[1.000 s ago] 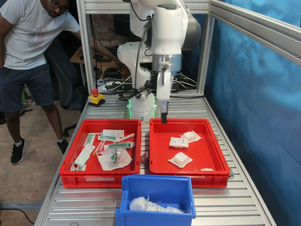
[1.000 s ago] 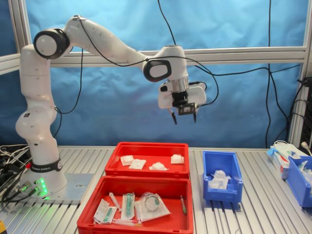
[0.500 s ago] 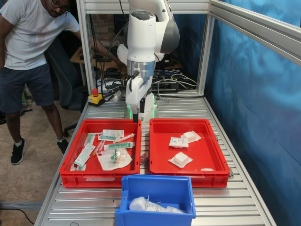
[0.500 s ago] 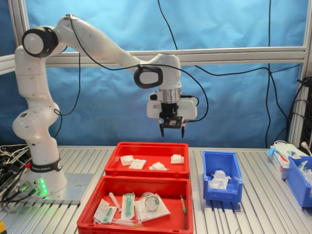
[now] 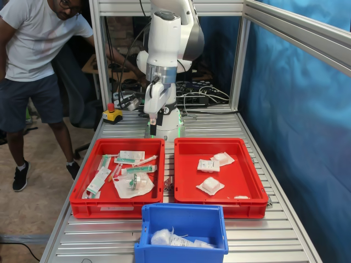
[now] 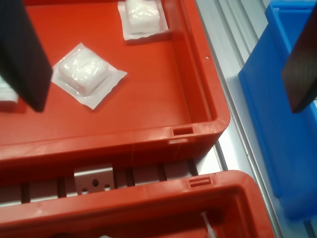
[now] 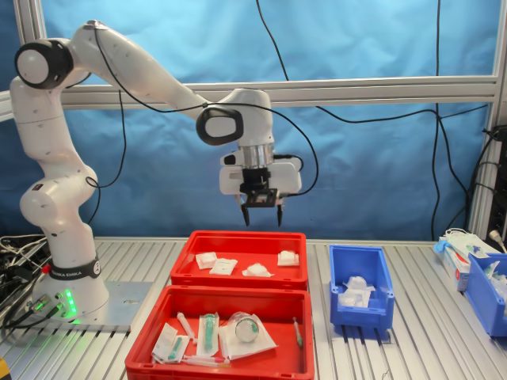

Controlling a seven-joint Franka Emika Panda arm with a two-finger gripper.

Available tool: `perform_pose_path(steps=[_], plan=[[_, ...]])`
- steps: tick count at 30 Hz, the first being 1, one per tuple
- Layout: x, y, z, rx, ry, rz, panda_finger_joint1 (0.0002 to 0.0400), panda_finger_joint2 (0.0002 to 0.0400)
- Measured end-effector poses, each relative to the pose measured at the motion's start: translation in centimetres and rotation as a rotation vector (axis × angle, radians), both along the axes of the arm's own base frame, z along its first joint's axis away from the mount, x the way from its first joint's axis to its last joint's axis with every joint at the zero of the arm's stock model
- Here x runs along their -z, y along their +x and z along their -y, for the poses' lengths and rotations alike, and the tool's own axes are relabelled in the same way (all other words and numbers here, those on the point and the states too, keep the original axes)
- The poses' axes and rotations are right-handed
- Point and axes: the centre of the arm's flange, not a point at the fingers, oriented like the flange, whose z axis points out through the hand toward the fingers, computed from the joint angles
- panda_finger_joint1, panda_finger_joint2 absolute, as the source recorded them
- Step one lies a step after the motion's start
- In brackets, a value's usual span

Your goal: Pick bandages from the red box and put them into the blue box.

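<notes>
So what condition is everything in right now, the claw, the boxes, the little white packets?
gripper: open, empty, hanging above the trays.
red box: holds four white pads, none touched.
bandages: sealed in wrappers, lying flat, two of them touching.
blue box: open top, a few white packets already inside.
second red tray: holds syringes and sachets, untouched.
emergency stop button: whether pressed cannot be told.

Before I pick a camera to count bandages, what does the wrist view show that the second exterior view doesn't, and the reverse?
Only the wrist view shows the metal bracket in the gap between the two red trays. Only the second exterior view shows the whole arm, the open gripper above the red box, and the bandages inside the blue box. Both show the red box, the blue box beside it, and bandages lying in the red box.
</notes>
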Motion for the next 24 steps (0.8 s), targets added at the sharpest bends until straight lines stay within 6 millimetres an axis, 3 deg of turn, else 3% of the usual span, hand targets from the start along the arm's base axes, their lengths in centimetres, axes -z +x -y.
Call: perform_pose_path(steps=[24], plan=[[-0.2,-1.2,-0.1,-0.024,-0.003,0.03,0.04,0.04]])
